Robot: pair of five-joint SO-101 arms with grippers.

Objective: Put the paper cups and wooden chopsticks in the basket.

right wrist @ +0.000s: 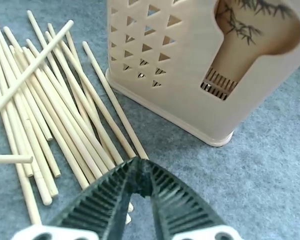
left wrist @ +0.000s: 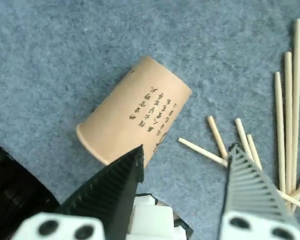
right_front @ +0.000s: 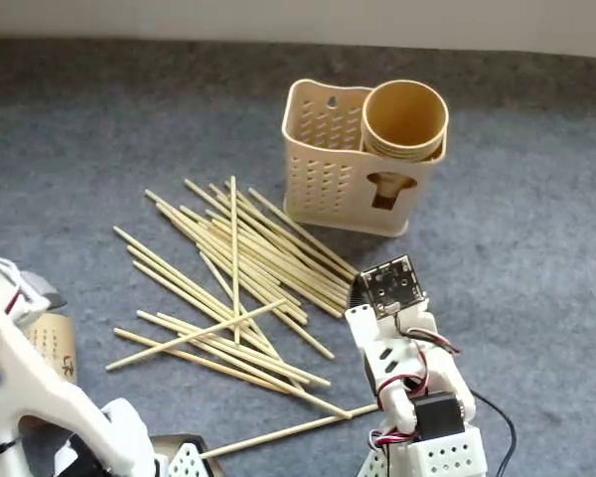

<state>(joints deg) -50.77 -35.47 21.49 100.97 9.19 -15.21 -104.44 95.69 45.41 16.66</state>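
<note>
A beige perforated basket [right_front: 338, 169] stands upright at the back with stacked paper cups [right_front: 404, 119] in its right compartment. Many wooden chopsticks [right_front: 238, 278] lie scattered on the grey carpet in front of it. Another paper cup [left wrist: 135, 122] lies on its side at the left, just ahead of my left gripper [left wrist: 185, 155], which is open and holds nothing. My right gripper [right wrist: 138, 167] is shut and empty, low over the chopstick ends [right wrist: 55, 110] closest to the basket [right wrist: 190, 65]. A cup [right wrist: 250, 35] shows through the basket's cut-out.
The left arm [right_front: 30, 378] covers part of the lying cup [right_front: 55, 348] at the lower left. One chopstick [right_front: 278, 432] lies apart near the front edge between the two arm bases. Bare carpet stretches to the right of the basket.
</note>
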